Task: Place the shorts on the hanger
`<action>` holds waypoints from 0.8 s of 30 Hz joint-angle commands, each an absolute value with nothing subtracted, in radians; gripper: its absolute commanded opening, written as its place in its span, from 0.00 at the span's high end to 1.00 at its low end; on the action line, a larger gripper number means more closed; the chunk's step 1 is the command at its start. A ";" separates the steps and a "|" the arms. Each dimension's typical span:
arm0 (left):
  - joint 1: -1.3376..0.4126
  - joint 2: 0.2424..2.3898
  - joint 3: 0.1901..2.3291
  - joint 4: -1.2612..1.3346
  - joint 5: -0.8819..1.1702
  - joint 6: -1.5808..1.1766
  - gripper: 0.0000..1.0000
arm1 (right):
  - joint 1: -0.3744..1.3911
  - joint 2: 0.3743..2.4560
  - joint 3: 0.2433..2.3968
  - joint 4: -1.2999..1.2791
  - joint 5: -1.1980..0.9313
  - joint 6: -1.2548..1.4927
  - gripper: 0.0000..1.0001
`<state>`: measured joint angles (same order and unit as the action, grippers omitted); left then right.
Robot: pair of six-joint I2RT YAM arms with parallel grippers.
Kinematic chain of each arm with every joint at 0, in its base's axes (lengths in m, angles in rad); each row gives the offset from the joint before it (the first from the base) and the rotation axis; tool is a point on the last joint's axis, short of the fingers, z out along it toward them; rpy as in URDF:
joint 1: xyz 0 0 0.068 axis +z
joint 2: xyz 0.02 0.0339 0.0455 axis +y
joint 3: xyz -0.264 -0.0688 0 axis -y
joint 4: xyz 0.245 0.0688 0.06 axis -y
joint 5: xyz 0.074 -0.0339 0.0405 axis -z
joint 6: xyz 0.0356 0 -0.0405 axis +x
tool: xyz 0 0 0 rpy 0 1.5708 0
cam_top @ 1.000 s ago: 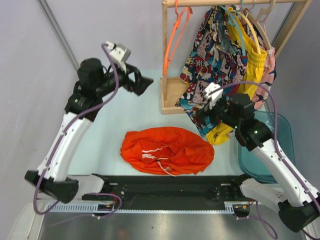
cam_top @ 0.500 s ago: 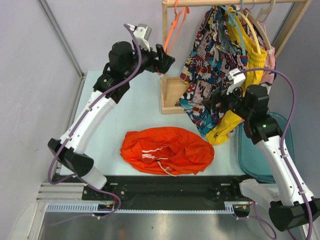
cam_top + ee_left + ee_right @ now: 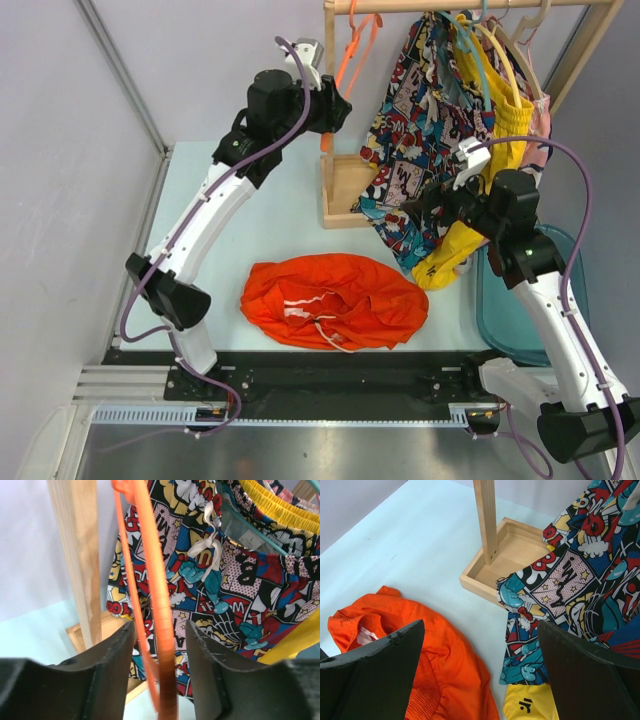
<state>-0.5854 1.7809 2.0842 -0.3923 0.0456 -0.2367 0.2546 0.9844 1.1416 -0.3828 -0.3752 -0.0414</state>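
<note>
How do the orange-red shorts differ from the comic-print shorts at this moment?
The orange-red shorts are plain; the comic-print shorts are multicoloured. The orange-red shorts lie crumpled on the table; the comic-print shorts hang from the wooden rack. Both have a pale drawstring.

The shorts (image 3: 333, 295) lie crumpled on the table (image 3: 250, 220); the hanger (image 3: 156, 595) seemingly hangs hooked.

The left end effector (image 3: 160, 635) has its two fingers apart, and the hanger (image 3: 154, 580) hangs between them. Comic-print shorts (image 3: 240, 590) hang behind it; a wooden post (image 3: 80, 555) stands on the left.
</note>
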 commanded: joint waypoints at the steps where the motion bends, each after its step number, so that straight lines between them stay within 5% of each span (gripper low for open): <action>1: -0.594 1.770 2.148 -0.365 0.072 -0.244 0.57 | 0.247 0.968 1.189 -0.347 -0.388 -0.041 0.00; 12: -0.598 1.764 2.227 -0.304 0.058 -0.218 1.00 | 0.245 0.969 1.189 -0.345 -0.394 -0.044 0.00; 24: -0.609 1.631 2.074 -0.417 0.126 -0.250 0.99 | 0.244 0.936 1.189 -0.344 -0.380 -0.034 0.00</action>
<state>-0.5949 1.7611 2.1529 -0.3828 0.0677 -0.2283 0.2481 0.9722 1.1416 -0.3828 -0.3820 -0.0410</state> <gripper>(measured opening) 0.153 0.994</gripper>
